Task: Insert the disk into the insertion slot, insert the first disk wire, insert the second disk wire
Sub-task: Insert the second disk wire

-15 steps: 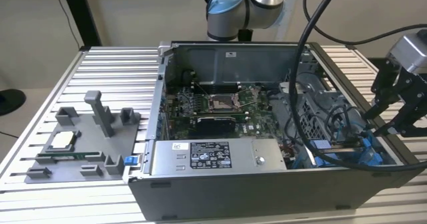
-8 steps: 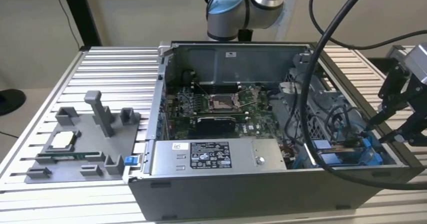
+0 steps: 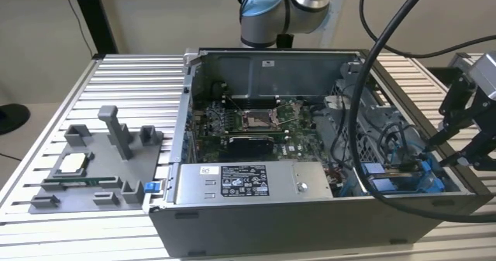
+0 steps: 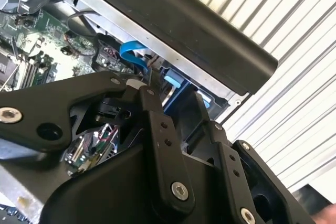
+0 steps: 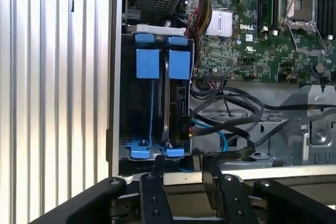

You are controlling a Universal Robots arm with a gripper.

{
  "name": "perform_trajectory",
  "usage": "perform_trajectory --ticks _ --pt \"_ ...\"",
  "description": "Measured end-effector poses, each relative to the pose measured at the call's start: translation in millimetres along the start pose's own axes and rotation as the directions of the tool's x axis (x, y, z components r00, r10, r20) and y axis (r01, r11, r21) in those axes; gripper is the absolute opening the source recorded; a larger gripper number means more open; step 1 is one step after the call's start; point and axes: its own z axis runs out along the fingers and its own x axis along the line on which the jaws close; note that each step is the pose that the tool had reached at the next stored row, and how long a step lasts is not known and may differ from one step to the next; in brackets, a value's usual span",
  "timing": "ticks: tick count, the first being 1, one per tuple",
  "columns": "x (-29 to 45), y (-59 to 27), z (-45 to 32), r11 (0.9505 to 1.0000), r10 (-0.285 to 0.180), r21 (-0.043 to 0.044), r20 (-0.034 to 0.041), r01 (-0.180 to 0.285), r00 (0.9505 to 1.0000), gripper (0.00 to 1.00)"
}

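Observation:
The insertion slot (image 5: 128, 103), a grey metal bay with blue rails, sits in the case's front corner on the exterior view's right (image 3: 403, 178). The disk (image 5: 177, 103) stands on edge in the bay's compartment nearer the motherboard, under a blue carrier tab (image 5: 179, 64). Black wires (image 5: 231, 109) and a thin blue wire (image 5: 222, 141) loop beside the disk; I cannot tell whether they are plugged in. My gripper (image 5: 182, 165) hovers open just above the bay's end, nothing between its fingers (image 5: 156, 167). The gripper (image 4: 169, 92) also shows over a blue tab, and the gripper (image 3: 438, 152) is over the case.
The open computer case (image 3: 310, 226) lies on a ribbed aluminium table (image 3: 132, 81). A labelled power-supply box (image 3: 256, 182) and the motherboard (image 3: 248, 127) fill the case's middle. A grey fixture tray (image 3: 93, 168) with small parts stands at the exterior view's left. Thick black cables (image 3: 364, 98) hang over the case.

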Motion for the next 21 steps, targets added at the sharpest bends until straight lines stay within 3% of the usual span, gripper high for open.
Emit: perform_trajectory --ticks 2,7,12,18,21 --pt "0.2 0.1 1.1 1.0000 0.000 0.0001 0.0078 0.000 1.0000 1.00" --pt "0.5 1.7 2.5 1.0000 -0.002 -0.0001 0.0365 0.002 0.9993 1.00" --pt "0.7 2.2 3.3 1.0000 -0.002 0.0000 0.0447 0.002 0.9990 1.00" --pt "1.1 2.9 5.3 1.0000 -0.005 -0.0001 0.0949 0.005 0.9955 1.00" --pt "1.2 3.0 5.5 1.0000 -0.007 0.0001 0.1311 0.007 0.9914 1.00"
